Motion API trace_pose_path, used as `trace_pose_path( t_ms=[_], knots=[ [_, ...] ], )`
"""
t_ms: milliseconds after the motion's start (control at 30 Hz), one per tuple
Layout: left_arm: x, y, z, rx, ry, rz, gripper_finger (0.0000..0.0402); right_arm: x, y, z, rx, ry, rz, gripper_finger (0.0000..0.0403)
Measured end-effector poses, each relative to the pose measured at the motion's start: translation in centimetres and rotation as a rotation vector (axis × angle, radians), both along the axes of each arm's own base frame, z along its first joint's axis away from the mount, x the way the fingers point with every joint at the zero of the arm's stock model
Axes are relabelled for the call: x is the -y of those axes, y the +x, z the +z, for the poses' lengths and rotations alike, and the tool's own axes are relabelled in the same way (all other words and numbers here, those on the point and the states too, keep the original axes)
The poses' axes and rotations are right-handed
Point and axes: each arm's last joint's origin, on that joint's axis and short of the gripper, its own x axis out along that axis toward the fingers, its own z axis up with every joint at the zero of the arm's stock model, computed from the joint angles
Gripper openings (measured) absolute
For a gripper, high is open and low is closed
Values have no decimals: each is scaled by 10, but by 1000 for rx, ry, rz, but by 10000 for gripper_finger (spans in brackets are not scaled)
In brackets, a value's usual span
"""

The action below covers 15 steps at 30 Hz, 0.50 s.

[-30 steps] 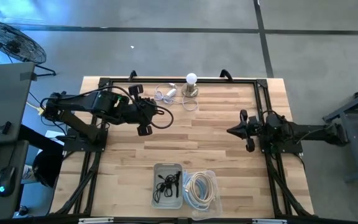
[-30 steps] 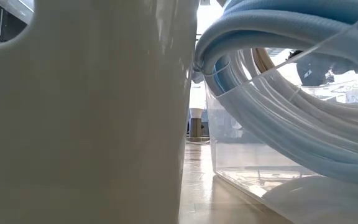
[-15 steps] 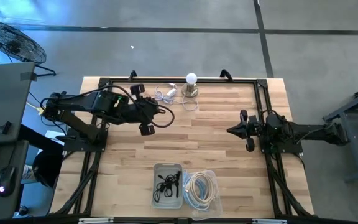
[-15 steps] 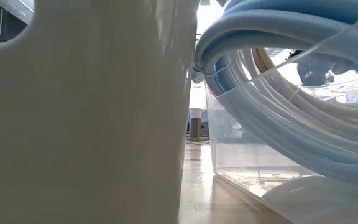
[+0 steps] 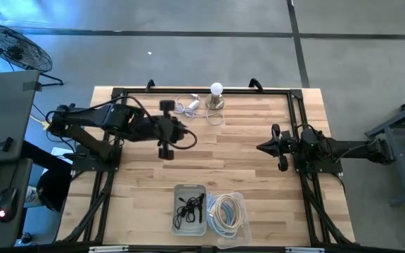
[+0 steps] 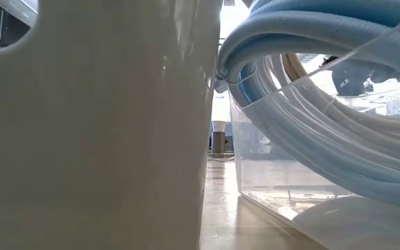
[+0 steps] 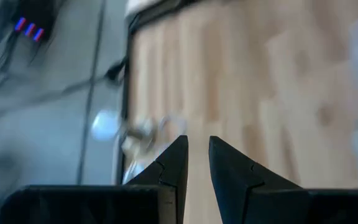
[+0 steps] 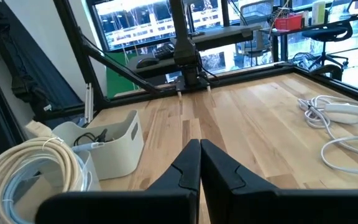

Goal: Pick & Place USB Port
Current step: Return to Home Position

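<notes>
Meanwhile, with sorting apparently done, the left gripper (image 5: 176, 131) hangs over the back-left part of the wooden table (image 5: 259, 176). Its fingers (image 7: 173, 165) are drawn almost together, a sliver of gap between them and nothing held. The right gripper (image 5: 269, 147) waits at its own side, pinched closed and empty.

The black charger cable (image 5: 188, 207) lies in the gray bin (image 5: 176, 204) at the table's near edge. The pale coiled cables (image 5: 225, 213) fill the transparent bin (image 5: 242, 200), which stands just beside the gray one with a narrow gap between them.

The judgement here is that only the fold-back to rest remains for the left arm, and the hazards sit close to that route. A white cable (image 5: 188, 106) and a small bulb lamp (image 5: 216, 98) lie at the far edge, near the left wrist. A wide or low swing could hook the loose cable and drag it, or tip the lamp.

The coils are the other risk. They press hard against the clear wall and appear to rise to its rim, so they might spring loose if the table is jolted.
</notes>
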Motion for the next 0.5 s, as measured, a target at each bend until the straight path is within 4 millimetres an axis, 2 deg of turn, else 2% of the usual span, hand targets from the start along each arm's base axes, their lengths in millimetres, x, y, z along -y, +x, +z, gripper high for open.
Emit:
trace_pose_path(
  t_ms=[200, 367, 500],
  knots=[
    [12, 8, 7, 63, -87, -258, 62, 0, 0, 0, 0, 0, 0, 0],
    [19, -8, 8, -2, -57, -314, 54, 0, 0, 0, 0, 1, 0, 0],
    [24, -25, 12, -28, -46, -351, 9, 0, 0, 0, 0, 1, 0, 0]
  ],
)
